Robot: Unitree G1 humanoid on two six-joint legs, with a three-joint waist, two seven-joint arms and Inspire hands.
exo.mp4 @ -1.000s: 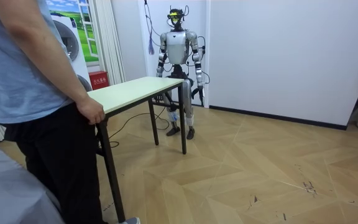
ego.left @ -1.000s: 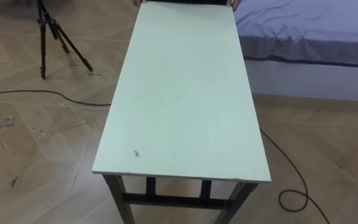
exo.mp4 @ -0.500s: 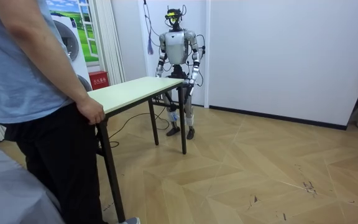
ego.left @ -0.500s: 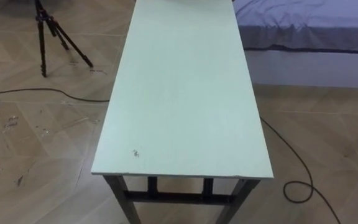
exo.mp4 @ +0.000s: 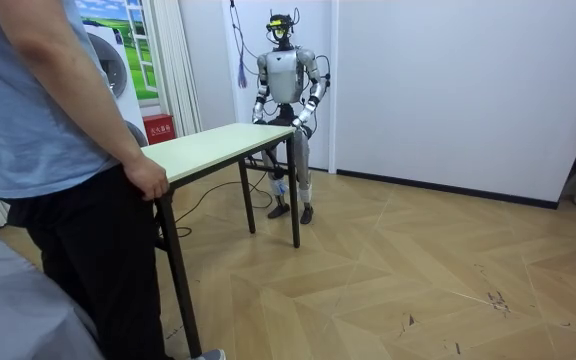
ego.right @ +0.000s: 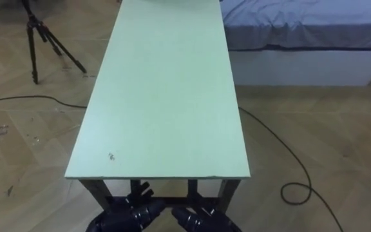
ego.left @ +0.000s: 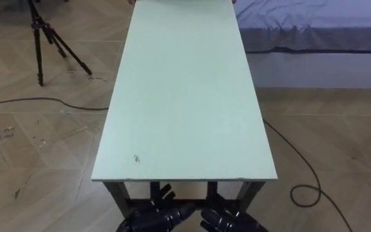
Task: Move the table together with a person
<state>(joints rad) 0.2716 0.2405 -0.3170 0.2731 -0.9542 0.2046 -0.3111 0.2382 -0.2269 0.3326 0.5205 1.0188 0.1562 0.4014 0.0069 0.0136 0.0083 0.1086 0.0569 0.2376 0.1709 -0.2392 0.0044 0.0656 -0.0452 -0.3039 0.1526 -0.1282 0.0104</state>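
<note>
The table [ego.left: 185,96] stands lengthwise in front of the robot, its pale green tabletop bare apart from a small dark mark [ego.left: 136,158] near the near-left corner. In the eye views I see both hands low under the near edge, in front of the dark frame and apart from it. The left hand [ego.left: 156,216] has its fingers spread and loose, holding nothing. The right hand [ego.left: 227,220] sits just beside it, dark against the dark frame, and I cannot tell how its fingers are set.

From the head camera I also get a tripod [ego.left: 44,38] on the floor to the left, a bed [ego.left: 314,32] to the right and a cable [ego.left: 301,174] looping across the wood floor.

The room view gives me the other end. A person [exo.mp4: 58,150] stands there with a hand [exo.mp4: 148,180] curled over the tabletop's corner, and the robot stands upright at the far end, forearms raised toward the table. A red box [exo.mp4: 158,128] by the wall seems to carry print, too small to read.
</note>
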